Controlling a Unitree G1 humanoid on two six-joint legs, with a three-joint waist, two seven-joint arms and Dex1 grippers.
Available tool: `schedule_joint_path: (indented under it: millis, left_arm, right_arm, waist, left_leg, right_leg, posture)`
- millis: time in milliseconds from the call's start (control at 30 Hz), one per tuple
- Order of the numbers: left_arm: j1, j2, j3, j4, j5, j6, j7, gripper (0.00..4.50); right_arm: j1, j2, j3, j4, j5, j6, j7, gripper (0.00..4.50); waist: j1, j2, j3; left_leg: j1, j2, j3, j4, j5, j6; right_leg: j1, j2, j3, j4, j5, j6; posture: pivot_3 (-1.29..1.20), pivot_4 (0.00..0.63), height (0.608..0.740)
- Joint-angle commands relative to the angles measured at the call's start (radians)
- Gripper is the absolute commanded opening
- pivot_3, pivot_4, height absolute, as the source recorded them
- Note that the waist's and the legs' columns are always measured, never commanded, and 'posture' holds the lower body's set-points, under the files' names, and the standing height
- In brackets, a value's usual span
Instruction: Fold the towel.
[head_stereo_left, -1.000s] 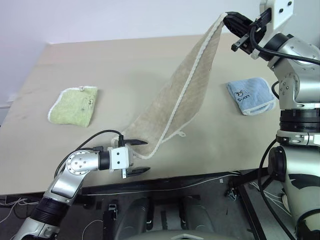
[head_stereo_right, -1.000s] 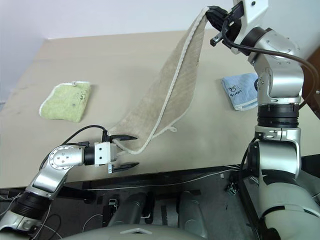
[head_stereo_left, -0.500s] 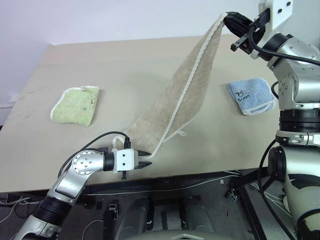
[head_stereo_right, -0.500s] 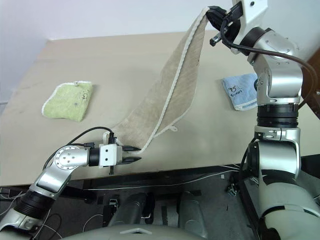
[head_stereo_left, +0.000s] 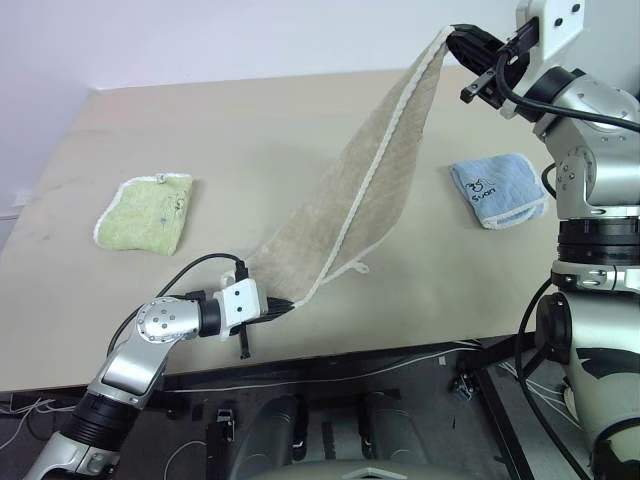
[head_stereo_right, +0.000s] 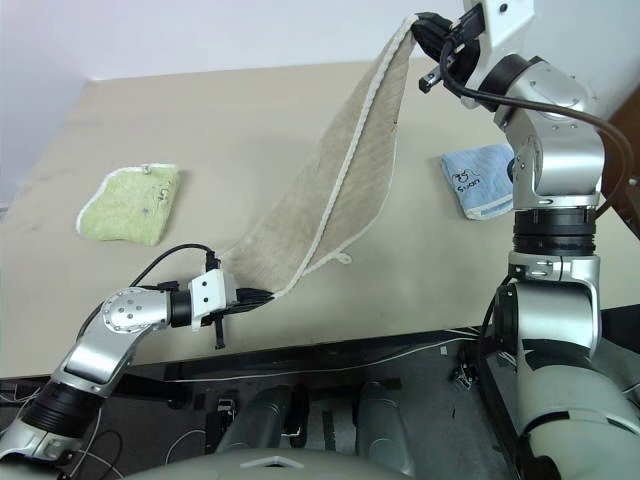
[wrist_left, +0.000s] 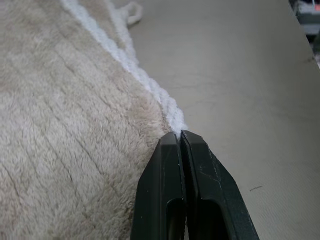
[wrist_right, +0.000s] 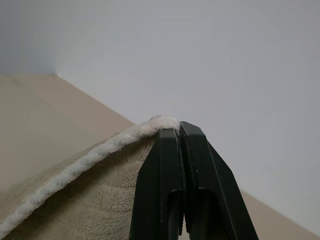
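**Towel strung between both grippers, top corner high, bottom corner at worktop edge**

The towel (head_stereo_left: 365, 200) hangs as a long diagonal band over the worktop (head_stereo_left: 250, 130), beige terry w/ white stitched edging along its sides. Upper corner is up high at far right, lower end comes down toward the near edge of the worktop, left of centre.

Right gripper (head_stereo_left: 462, 36) is raised well above the worktop, fingers pressed together on the towel's top corner; right wrist view shows the white edging curling over just at the fingertips (wrist_right: 170, 137), so it's pinching the cloth there.

Left gripper (head_stereo_left: 283, 308) sits low, near the front edge of the worktop, roughly level and aimed toward the towel's bottom corner. Its fingers are pressed together too; left wrist view has the white edging running right into the closed tips (wrist_left: 172, 142), beige pile beside them. Pinching the lower corner at the edging.

A small white loop (head_stereo_left: 360, 267) sticks out from the towel's lower edge, lying on the worktop just beside the hem.

Other cloths: small light-green folded towel (head_stereo_left: 145, 212) on the left part of the worktop, well apart from the big towel; small light-blue folded towel (head_stereo_left: 498, 190) on the right, black mark on it, near the right arm.
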Motion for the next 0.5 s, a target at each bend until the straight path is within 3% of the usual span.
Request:
schedule_joint_path:
  millis: [33, 233, 333, 500]
  left_arm:
    - [0.006, 0.015, 0.031, -0.043, -0.061, 0.034, -0.034, 0.04]
    - [0.015, 0.013, 0.075, -0.052, -0.137, 0.067, -0.058, 0.04]
    - [-0.002, -0.008, 0.195, -0.086, -0.293, 0.185, -0.007, 0.04]
    - [-0.13, 0.052, 0.41, -0.018, -0.451, 0.35, 0.057, 0.04]
  right_arm:
    - [-0.005, -0.002, -0.007, -0.035, -0.002, -0.024, -0.01, 0.0]
    - [0.0, -0.002, -0.007, -0.033, -0.007, -0.027, -0.015, 0.0]
    - [0.0, -0.003, -0.009, -0.026, -0.011, -0.03, -0.019, 0.0]
    - [0.0, -0.005, -0.012, -0.007, -0.022, -0.041, -0.025, 0.0]
  waist:
    - [0.001, 0.0, 0.0]
    - [0.002, 0.0, 0.0]
    - [0.002, 0.0, 0.0]
    - [0.003, 0.0, 0.0]
  left_leg:
    - [0.0, 0.0, 0.0, 0.0, 0.0, 0.0]
    - [-0.001, 0.0, 0.0, 0.0, 0.0, 0.0]
    - [-0.002, 0.0, 0.0, -0.001, 0.0, 0.0]
    - [-0.002, 0.0, 0.0, -0.001, 0.0, 0.0]
  right_leg:
    - [0.0, 0.0, 0.0, 0.0, 0.0, 0.0]
    - [0.0, 0.0, 0.0, -0.001, 0.0, 0.0]
    - [-0.001, 0.0, 0.0, -0.001, 0.0, 0.0]
    - [-0.002, 0.001, -0.001, -0.001, 0.0, 0.0]
  posture:
    - [0.0, 0.15, 0.74]
    - [0.0, 0.15, 0.74]
    - [0.0, 0.15, 0.74]
    - [0.0, 0.15, 0.74]
